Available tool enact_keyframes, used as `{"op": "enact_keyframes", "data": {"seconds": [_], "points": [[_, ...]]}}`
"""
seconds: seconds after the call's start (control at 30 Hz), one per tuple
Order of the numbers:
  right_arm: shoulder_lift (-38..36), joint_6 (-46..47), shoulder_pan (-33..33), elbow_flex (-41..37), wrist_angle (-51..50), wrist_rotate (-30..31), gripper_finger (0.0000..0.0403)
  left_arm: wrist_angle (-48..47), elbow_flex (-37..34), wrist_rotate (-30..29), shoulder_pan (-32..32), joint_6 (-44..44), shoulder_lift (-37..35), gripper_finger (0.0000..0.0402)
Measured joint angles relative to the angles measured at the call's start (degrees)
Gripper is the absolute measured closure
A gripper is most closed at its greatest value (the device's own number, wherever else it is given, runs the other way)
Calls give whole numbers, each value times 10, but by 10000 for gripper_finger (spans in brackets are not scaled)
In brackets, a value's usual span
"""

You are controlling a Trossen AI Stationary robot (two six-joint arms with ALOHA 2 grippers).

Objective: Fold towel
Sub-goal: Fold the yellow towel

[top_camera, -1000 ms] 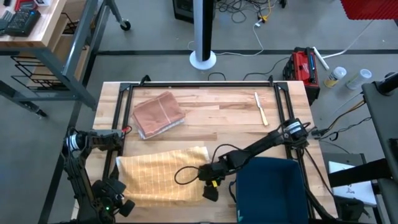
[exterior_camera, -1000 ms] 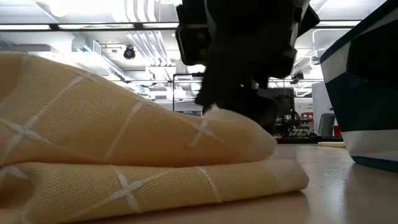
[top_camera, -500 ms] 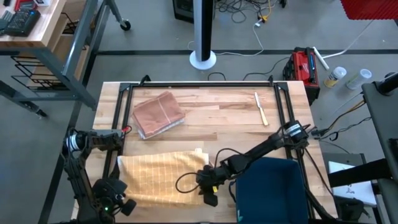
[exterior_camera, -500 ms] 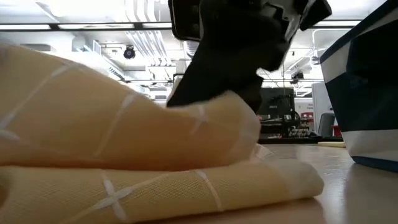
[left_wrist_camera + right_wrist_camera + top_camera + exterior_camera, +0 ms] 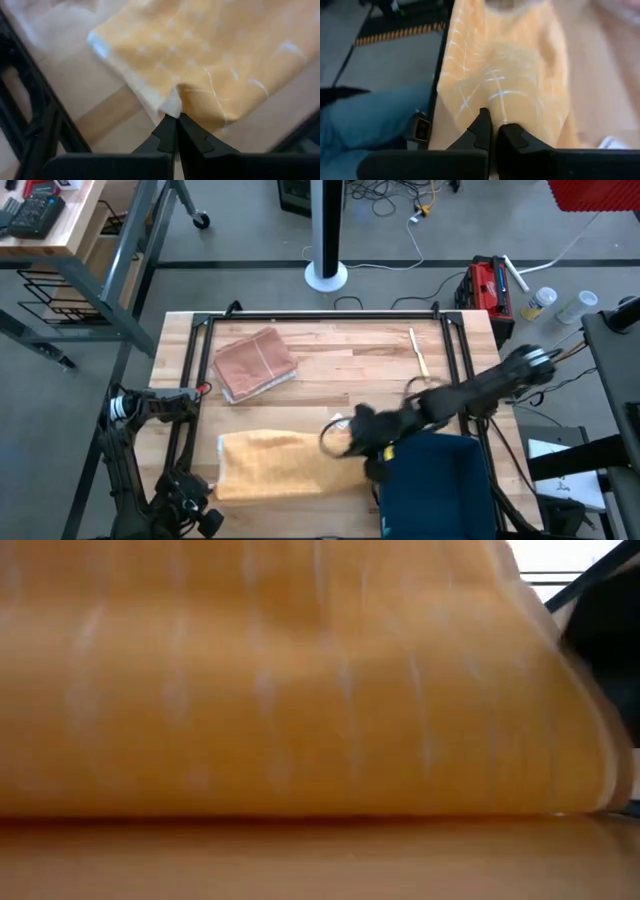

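Note:
The yellow towel (image 5: 280,465) with thin white lines hangs bunched near the table's front edge, and it fills the low view (image 5: 300,690). My left gripper (image 5: 214,500) is shut on the towel's near left corner (image 5: 172,106). My right gripper (image 5: 362,442), blurred, is shut on the towel's right end and holds it up off the table. The middle of the towel hangs raised between my grippers. My left gripper pinches the towel's near left corner (image 5: 173,102) between its two fingers, where the white underside shows. The fingers slant down from the table's near left. The corner is raised well off the table; the cloth beyond it hangs. My right gripper pinches the towel's right end (image 5: 496,111) between its two fingers; whether one layer or several, I cannot tell. It comes from the table's right, slanting down. That end is lifted clear, and the cloth slopes away from the fingers down toward the table.
A folded reddish-brown cloth (image 5: 255,363) lies at the far left of the table. A wooden utensil (image 5: 418,352) lies at the far right. A dark blue bin (image 5: 435,485) stands at the near right, close beside my right arm. A black frame (image 5: 320,318) borders the work area.
My right gripper has gone up and toward the table's right and far side, taking the towel's right end up with it. My left gripper has risen a little with the near left corner. The towel's left edge has slid toward the right, and the cloth has bunched narrower.

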Motion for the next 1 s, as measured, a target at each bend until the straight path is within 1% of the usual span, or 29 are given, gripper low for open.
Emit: {"op": "enact_keyframes", "data": {"seconds": [0.07, 0.13, 0.2, 0.3, 0.37, 0.4, 0.47, 0.53, 0.7, 0.77, 0.87, 1.0], "points": [[-47, 0, 0, 0, -19, 14, 402, 0, 12, -23, -3, 1, -2, 401], [-89, 0, 0, 0, -29, 30, 402, -2, 28, -73, -3, 2, -2, 401], [-124, 2, 0, 0, -35, 42, 402, -2, 51, -158, -7, 3, -2, 401], [-159, 4, 0, 0, -39, 49, 403, -3, 88, -327, -14, 36, -3, 401], [-172, -2, 0, 1, -38, 60, 403, -2, 116, -402, -15, 86, -3, 401], [-177, -10, 0, 0, -40, 61, 403, -4, 130, -423, -14, 112, -4, 401], [-182, -25, 0, 0, -38, 61, 403, -4, 156, -438, -7, 165, -4, 401], [-188, -33, 0, 1, -39, 56, 403, -4, 180, -439, 0, 208, -5, 401], [-211, -48, 12, 15, -40, 55, 403, -4, 240, -439, 2, 291, -12, 401], [-225, -53, 14, 25, -36, 56, 403, -4, 259, -451, 1, 327, -15, 401], [-244, -60, 14, 31, -36, 58, 403, -4, 284, -497, 0, 400, -23, 401], [-262, -72, 14, 32, -39, 72, 403, -4, 318, -593, 0, 514, -36, 401]]}}
